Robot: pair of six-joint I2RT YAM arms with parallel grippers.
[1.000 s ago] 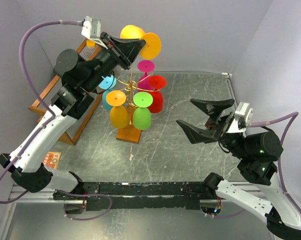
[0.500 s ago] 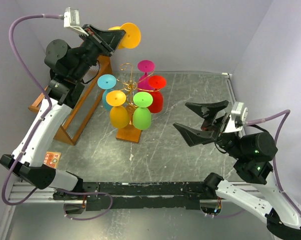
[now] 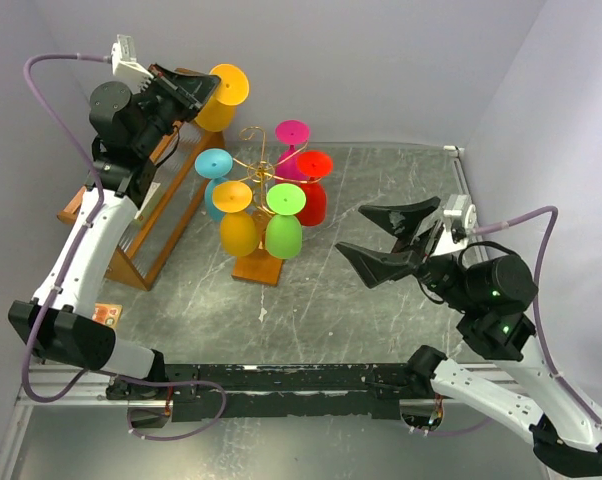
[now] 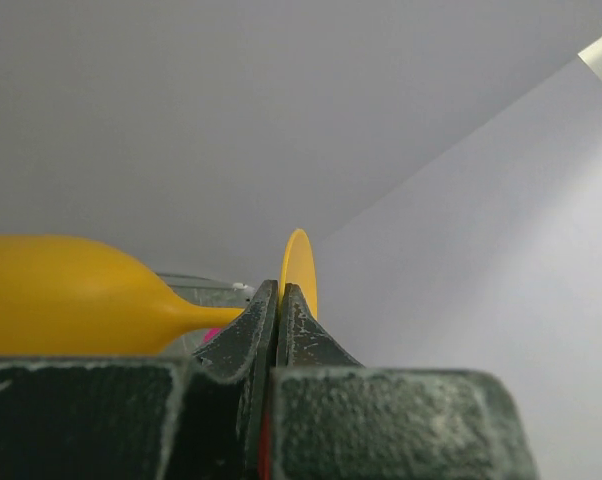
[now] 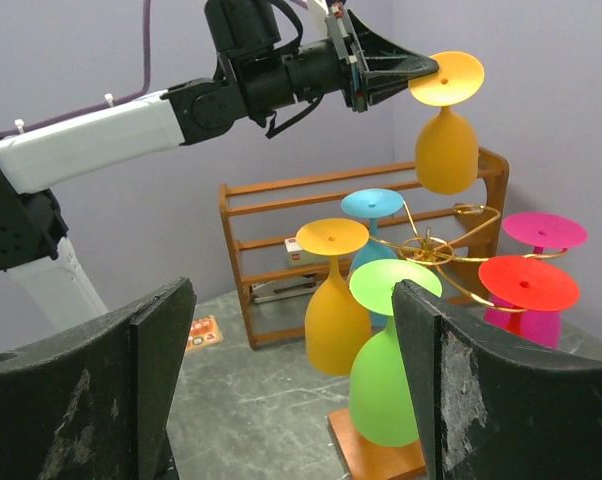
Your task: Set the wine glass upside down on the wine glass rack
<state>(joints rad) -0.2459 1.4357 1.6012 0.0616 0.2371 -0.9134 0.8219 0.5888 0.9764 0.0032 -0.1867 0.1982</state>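
My left gripper (image 3: 199, 90) is shut on the stem of a yellow wine glass (image 3: 217, 106) and holds it high in the air, up and to the left of the wine glass rack. The glass hangs foot up and bowl down in the right wrist view (image 5: 446, 150). In the left wrist view the jaws (image 4: 279, 292) pinch the stem between bowl (image 4: 71, 295) and foot. The wine glass rack (image 3: 253, 160) is a gold wire tree on a small wooden base (image 3: 259, 268). Several coloured glasses hang upside down on it. My right gripper (image 3: 381, 237) is open and empty, to the right of the rack.
A slanted orange wooden shelf rack (image 3: 146, 225) stands against the left wall, under the held glass. A small orange card (image 3: 103, 317) lies on the table near the left front. Walls close in at the back and on both sides.
My left arm has swung the yellow glass left, away from above the rack and toward the left wall. My right gripper has drifted slightly left, still open.
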